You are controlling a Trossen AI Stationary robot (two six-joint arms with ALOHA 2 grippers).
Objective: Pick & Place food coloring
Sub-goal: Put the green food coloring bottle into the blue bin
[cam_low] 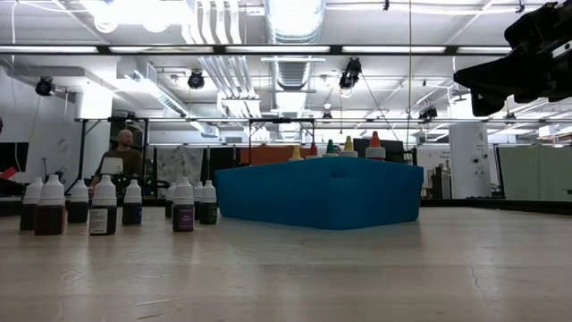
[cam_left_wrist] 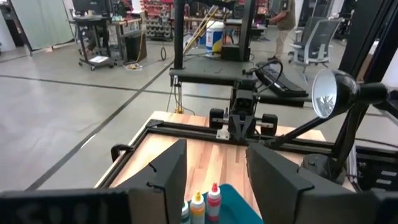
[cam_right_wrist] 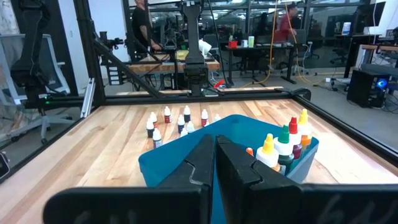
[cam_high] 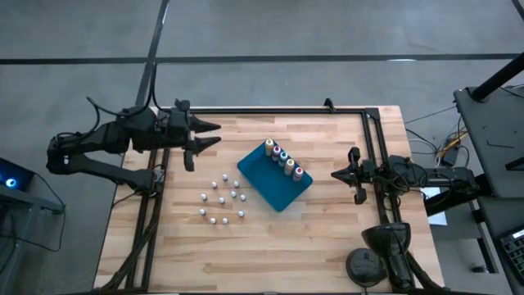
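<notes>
The white-topped food coloring bottles (cam_high: 221, 200) are standing upright on the table (cam_high: 327, 246), just diagonally ahead of the left claw (cam_high: 214, 133), being held open and empty; the closed right claw (cam_high: 336, 174) is parked beyond the blue tray (cam_high: 270, 190).

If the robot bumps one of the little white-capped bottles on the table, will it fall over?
Probably. Each little white-capped bottle stands tall and narrow on the bare table, unsupported, so it likely tips easily. Being round, it might then roll. It looks light, so even a gentle nudge may move it.
</notes>
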